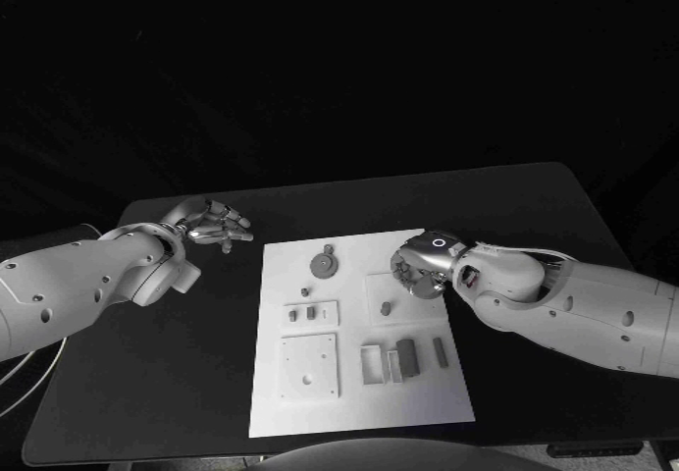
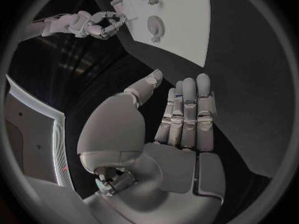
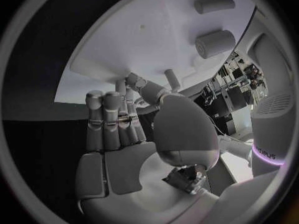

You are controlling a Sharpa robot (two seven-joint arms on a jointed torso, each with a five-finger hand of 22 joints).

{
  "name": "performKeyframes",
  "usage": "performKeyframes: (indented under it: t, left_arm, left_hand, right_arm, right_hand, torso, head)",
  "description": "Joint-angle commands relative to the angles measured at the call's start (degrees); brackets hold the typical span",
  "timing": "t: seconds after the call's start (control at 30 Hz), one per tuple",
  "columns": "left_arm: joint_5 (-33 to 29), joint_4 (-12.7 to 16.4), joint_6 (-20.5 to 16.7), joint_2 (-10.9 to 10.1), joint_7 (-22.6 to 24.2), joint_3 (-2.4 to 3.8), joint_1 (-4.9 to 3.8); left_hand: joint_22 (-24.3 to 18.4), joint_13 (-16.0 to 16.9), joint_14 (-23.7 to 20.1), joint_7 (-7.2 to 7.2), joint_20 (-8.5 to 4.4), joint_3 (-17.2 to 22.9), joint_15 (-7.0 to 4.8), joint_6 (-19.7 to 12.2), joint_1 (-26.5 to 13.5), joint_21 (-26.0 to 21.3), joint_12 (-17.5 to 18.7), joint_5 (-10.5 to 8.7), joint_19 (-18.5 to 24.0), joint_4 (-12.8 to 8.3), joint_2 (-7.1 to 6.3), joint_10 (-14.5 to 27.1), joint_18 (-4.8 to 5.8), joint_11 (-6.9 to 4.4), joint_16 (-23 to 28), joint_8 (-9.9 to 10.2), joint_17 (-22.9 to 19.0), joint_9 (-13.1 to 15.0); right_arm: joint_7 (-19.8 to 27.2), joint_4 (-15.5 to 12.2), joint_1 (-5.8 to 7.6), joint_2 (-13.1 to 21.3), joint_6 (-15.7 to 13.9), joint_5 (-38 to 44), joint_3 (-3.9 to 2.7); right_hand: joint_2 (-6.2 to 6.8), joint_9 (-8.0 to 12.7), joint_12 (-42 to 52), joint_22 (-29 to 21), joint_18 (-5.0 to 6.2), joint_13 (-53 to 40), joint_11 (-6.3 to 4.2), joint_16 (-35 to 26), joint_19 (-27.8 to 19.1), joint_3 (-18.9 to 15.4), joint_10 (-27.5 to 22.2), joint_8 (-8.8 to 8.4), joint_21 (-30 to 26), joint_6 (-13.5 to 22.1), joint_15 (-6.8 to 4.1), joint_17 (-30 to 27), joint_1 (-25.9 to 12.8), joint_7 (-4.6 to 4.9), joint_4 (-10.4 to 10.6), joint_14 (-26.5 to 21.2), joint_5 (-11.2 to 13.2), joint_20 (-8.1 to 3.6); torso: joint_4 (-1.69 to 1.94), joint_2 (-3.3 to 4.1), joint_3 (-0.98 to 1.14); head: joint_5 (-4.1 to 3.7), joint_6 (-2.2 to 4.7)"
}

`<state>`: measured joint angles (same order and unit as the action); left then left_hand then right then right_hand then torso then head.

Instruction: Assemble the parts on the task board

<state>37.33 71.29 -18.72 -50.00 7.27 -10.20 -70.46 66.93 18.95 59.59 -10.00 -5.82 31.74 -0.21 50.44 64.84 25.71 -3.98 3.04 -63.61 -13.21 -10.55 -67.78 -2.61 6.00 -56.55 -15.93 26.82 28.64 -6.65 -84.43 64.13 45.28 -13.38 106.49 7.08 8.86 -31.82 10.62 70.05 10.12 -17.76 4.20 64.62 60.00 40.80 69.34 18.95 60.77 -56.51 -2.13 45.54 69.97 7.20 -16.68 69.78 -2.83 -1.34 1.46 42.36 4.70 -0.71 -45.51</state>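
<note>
Both hands hold nothing — left hand (image 1: 210, 224) fingers spread, over the desk (image 1: 170, 373) just beside the task board (image 1: 361, 407); right hand (image 1: 422, 265) loosely parted over its right edge, grey parts (image 1: 324, 264) on it.

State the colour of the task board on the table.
White. The task board shows best in the head view, against the black table.

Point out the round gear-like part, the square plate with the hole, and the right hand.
Round gear-like part (image 1: 326, 264), head view, on its disc face.
Square plate with the hole (image 1: 310, 366), head view, on its flat top.
Right hand (image 1: 420, 265), head view, on the middle of the hand.
</note>
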Motion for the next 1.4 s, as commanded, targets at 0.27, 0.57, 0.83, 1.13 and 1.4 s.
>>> performKeyframes:
  t: [0.27, 0.57, 0.83, 1.13, 1.4]
  left_arm:
    - [0.07, 0.03, -0.06, 0.04, 0.21, 0.04, -0.06]
    - [0.07, -0.02, -0.1, 0.04, 0.22, 0.04, -0.06]
    - [0.07, -0.04, -0.07, 0.06, 0.24, 0.04, -0.06]
    - [0.08, -0.1, -0.08, 0.09, 0.28, 0.04, -0.06]
    - [0.17, -0.13, -0.22, 0.08, 0.32, 0.04, -0.06]
  left_hand:
    - [0.11, -0.08, 0.46, -0.03, 0.0, -0.08, -0.02, -0.41, 0.51, -0.08, -0.08, -0.14, -0.44, 0.11, -0.03, 0.32, -2.72, 0.01, 0.04, -0.08, 0.19, -0.1]
    - [0.14, -0.09, 0.5, -0.04, -0.02, -0.1, -0.03, -0.45, 0.53, -0.07, -0.08, -0.14, -0.49, 0.11, -0.06, 0.33, -2.73, 0.0, 0.03, -0.07, 0.26, -0.12]
    - [0.16, -0.09, 0.53, -0.05, -0.03, -0.09, -0.03, -0.49, 0.57, -0.07, -0.08, -0.14, -0.53, 0.1, -0.05, 0.35, -2.74, 0.0, 0.04, -0.05, 0.31, -0.14]
    - [0.2, -0.1, 0.59, -0.06, -0.05, -0.04, -0.05, -0.53, 0.7, -0.07, -0.09, -0.13, -0.59, 0.08, 0.03, 0.35, -2.76, -0.01, 0.04, -0.05, 0.39, -0.15]
    - [0.31, -0.1, 0.8, -0.05, -0.09, 0.0, -0.1, -0.5, 0.94, 0.0, -0.13, -0.14, -0.79, -0.01, 0.16, 0.28, -2.8, -0.06, -0.03, -0.1, 0.6, -0.17]
  right_arm:
    - [0.13, 0.18, -0.86, -0.24, 3.75, -0.48, 0.68]
    - [0.36, -0.07, -0.86, -0.33, 4.03, -1.88, 0.69]
    - [-0.06, 0.18, -0.86, -0.35, 4.09, -1.36, 0.69]
    - [-0.71, 0.15, -0.86, -0.57, 3.45, 0.14, 0.69]
    - [-1.44, 0.16, -0.86, -0.88, 3.28, 1.68, 0.69]
  right_hand:
    - [0.25, -0.27, -1.01, 0.0, 4.88, 1.92, 0.01, -0.27, 0.74, -1.16, 0.94, 0.15, -0.11, -0.47, 0.01, 0.03, -2.79, -0.07, 0.72, 0.53, 0.05, 0.27]
    - [2.25, -0.39, -1.71, -0.22, 4.88, 2.12, 0.01, -0.54, 0.96, -1.88, 1.22, -0.08, -0.54, -0.36, 0.0, 0.02, -6.97, -0.06, 2.82, 0.47, 0.05, 0.36]
    - [2.21, -0.52, -1.94, -0.3, 4.88, 2.13, -0.13, -0.62, 1.05, -1.16, 1.59, -0.08, -0.74, -0.49, -0.14, 0.07, -6.72, -0.19, 2.91, 0.41, 0.04, 0.1]
    - [-0.1, -0.82, -1.98, -0.18, 4.88, 1.99, -0.33, -0.62, 1.07, -0.13, 2.27, 0.17, -0.76, -0.97, -0.33, 0.18, -4.33, -0.4, 1.11, 0.43, 0.04, -0.17]
    - [-2.2, -1.35, -1.61, 0.08, 4.88, 1.59, -0.87, -0.48, 1.31, 0.19, 3.72, 0.8, -0.51, -2.2, -0.83, 0.32, -2.53, -0.82, 0.15, 0.78, 0.04, -0.28]
  torso:
    - [-0.01, 0.0, -0.04]
    - [0.0, 0.0, -0.04]
    - [0.02, 0.0, -0.02]
    - [0.0, 0.0, 0.0]
    - [0.01, 0.0, 0.0]
  head:
    - [0.03, 0.03]
    - [0.02, -0.06]
    - [-0.04, -0.02]
    - [-0.07, -0.03]
    - [-0.06, -0.19]
